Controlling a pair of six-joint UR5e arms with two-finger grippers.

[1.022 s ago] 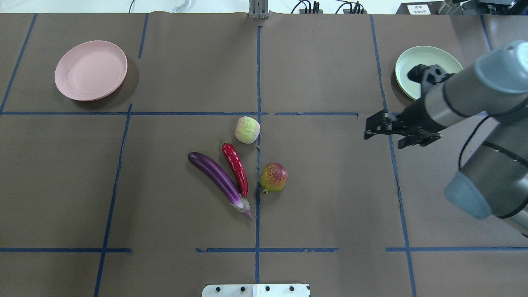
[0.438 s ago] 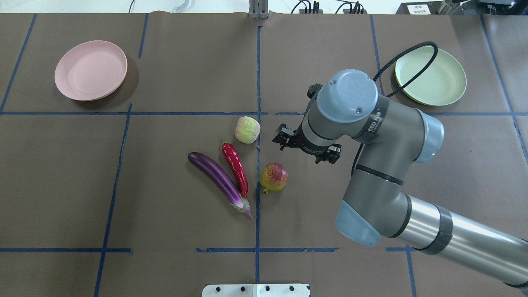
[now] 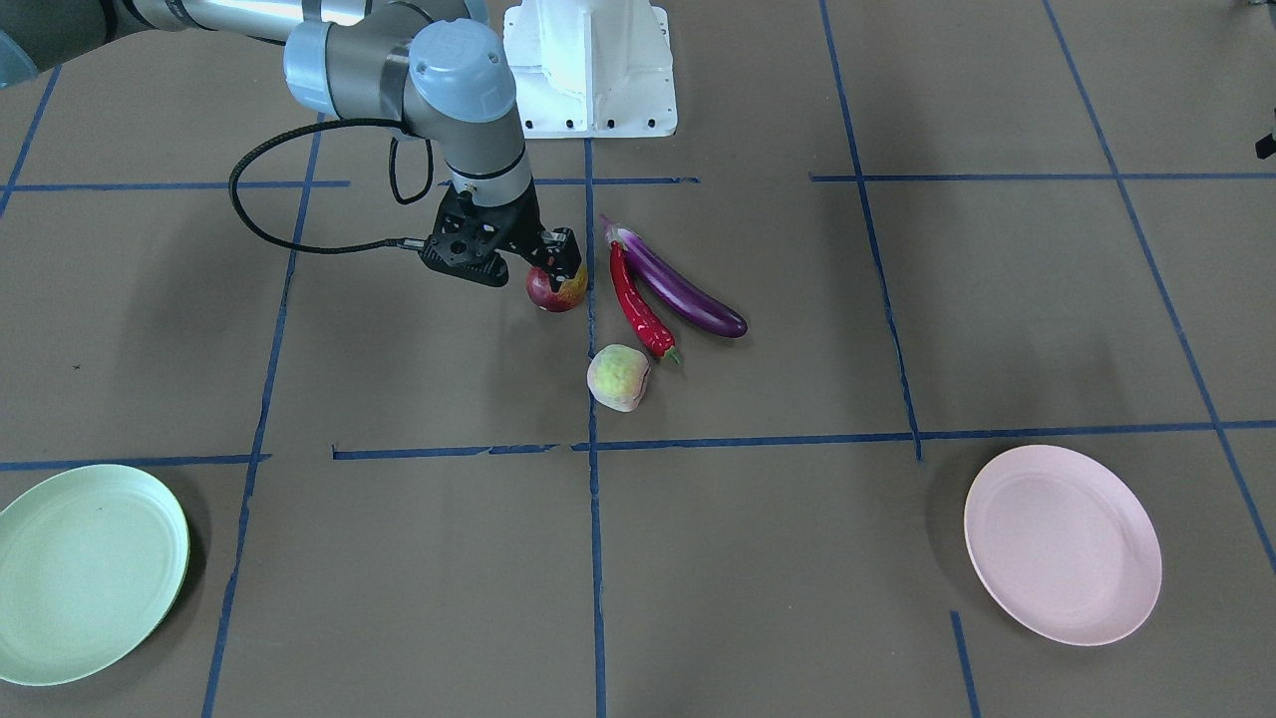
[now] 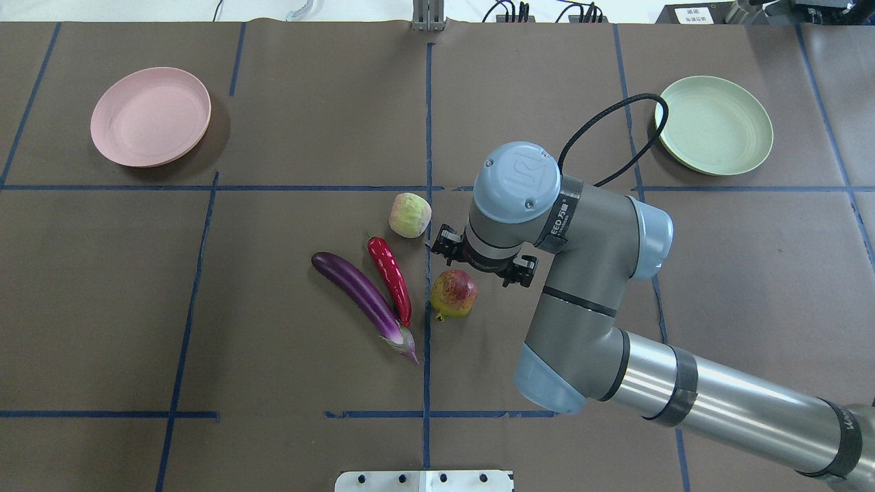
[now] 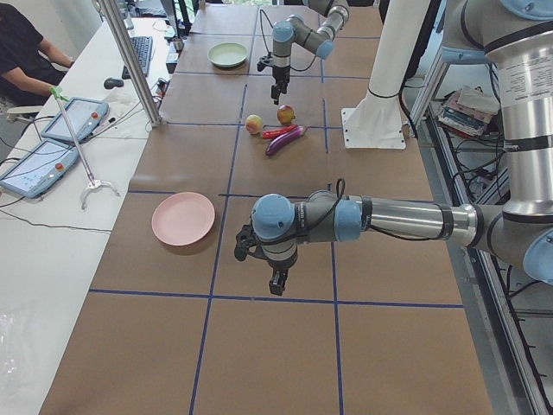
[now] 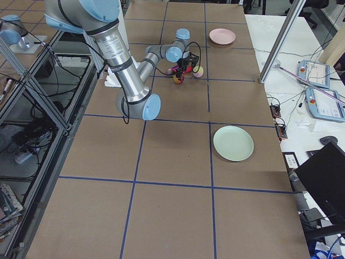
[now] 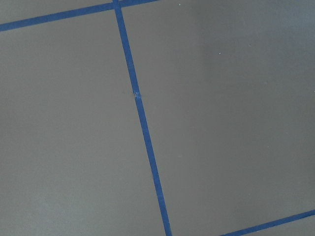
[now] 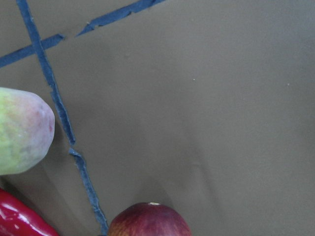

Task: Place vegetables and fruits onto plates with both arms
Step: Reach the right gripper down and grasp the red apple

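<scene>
Left end effector (image 5: 276, 281): hangs over bare tabletop (image 4: 273, 376), out past the pink plate and well apart from the produce. It shows only from the side, but its fingers are spread.
Pink plate (image 4: 150, 116): far left, nothing on it; likely this arm's drop point, being on its side.
Eggplant (image 4: 359, 294): lies diagonally near the centre, pale stem end toward the robot.
Chili pepper (image 4: 391, 277): just beside the eggplant, its tip meeting the eggplant's stem end.
Pale fruit (image 4: 410, 214): just beyond the chili's green stem, beside the centre tape line.
Dark red fruit (image 4: 454, 292): rests on the tabletop just right of that line.
Right end effector (image 3: 556, 261): low over the dark red fruit, probably chosen as the piece nearest this arm. The fingers are spread, not yet pinching.
Green plate (image 4: 714, 124): far right, bare; the likely destination.
</scene>
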